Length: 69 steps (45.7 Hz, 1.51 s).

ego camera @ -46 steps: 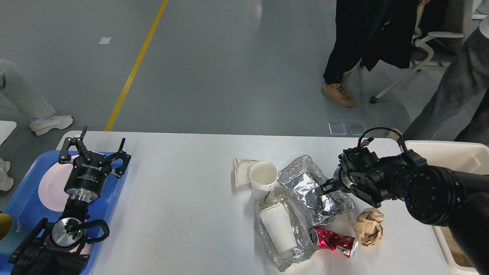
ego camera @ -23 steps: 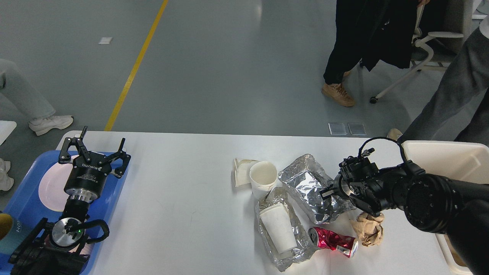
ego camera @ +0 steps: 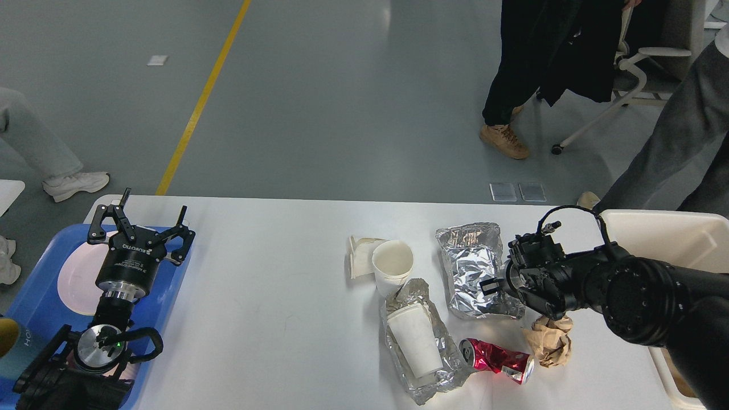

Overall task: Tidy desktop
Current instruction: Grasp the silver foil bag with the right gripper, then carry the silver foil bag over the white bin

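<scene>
The right gripper (ego camera: pixel 491 285) pinches the right edge of a crumpled foil sheet (ego camera: pixel 472 267) on the desktop (ego camera: pixel 273 296), while the left gripper (ego camera: pixel 142 219) hangs spread wide.

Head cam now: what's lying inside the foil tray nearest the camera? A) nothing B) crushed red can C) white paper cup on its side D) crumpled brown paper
C: a white paper cup lies on its side in the near foil tray; the crushed red can and the crumpled brown paper sit beside it on the desktop.
</scene>
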Each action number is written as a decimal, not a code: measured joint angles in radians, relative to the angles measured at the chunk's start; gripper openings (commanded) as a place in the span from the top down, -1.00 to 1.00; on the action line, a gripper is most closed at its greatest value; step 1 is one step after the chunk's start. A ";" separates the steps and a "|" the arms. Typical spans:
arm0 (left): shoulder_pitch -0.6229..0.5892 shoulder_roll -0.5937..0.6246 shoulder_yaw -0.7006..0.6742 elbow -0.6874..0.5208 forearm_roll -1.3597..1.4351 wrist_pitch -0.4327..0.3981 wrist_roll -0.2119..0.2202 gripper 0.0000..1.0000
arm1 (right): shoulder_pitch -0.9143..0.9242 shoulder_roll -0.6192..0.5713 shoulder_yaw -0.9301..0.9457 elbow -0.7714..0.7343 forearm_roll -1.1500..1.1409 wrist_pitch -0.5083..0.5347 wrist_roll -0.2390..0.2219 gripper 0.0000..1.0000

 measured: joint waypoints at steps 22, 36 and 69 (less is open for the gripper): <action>0.000 0.000 0.000 0.000 0.000 0.000 0.000 -0.93 | 0.090 -0.054 0.073 0.014 0.100 0.145 -0.026 1.00; 0.000 0.001 0.000 0.000 0.000 0.000 0.000 -0.93 | 0.403 -0.243 0.056 0.305 0.276 0.282 -0.096 1.00; 0.001 0.001 0.000 0.000 0.000 0.000 0.000 -0.93 | 1.278 -0.330 -0.497 1.186 0.463 0.312 0.086 1.00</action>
